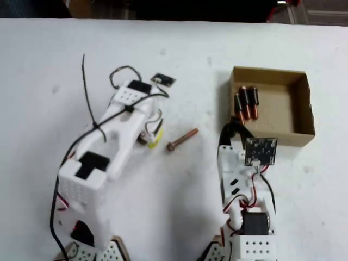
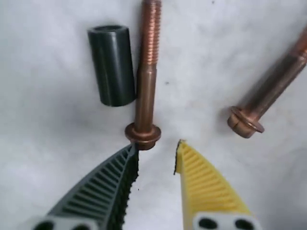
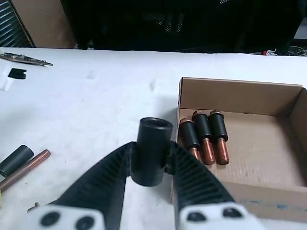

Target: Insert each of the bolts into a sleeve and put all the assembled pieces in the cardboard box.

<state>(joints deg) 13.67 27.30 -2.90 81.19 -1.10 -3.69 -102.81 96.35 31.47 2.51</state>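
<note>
My left gripper (image 2: 156, 153) is open over the table, its grey and yellow fingertips on either side of the head of a copper bolt (image 2: 145, 91). A black sleeve (image 2: 112, 64) lies loose right beside that bolt's shank. A second copper bolt (image 2: 268, 91) lies apart from them (image 1: 182, 139). My right gripper (image 3: 151, 158) is shut on another black sleeve (image 3: 152, 143), held upright just outside the near left corner of the cardboard box (image 3: 240, 96). Three assembled pieces (image 3: 204, 136) lie side by side in the box (image 1: 266, 70).
A small circuit board (image 1: 162, 80) and black cables (image 1: 87, 92) are attached to the left arm. In the high view the right gripper (image 1: 231, 130) is at the box's left wall. Open table lies between the arms.
</note>
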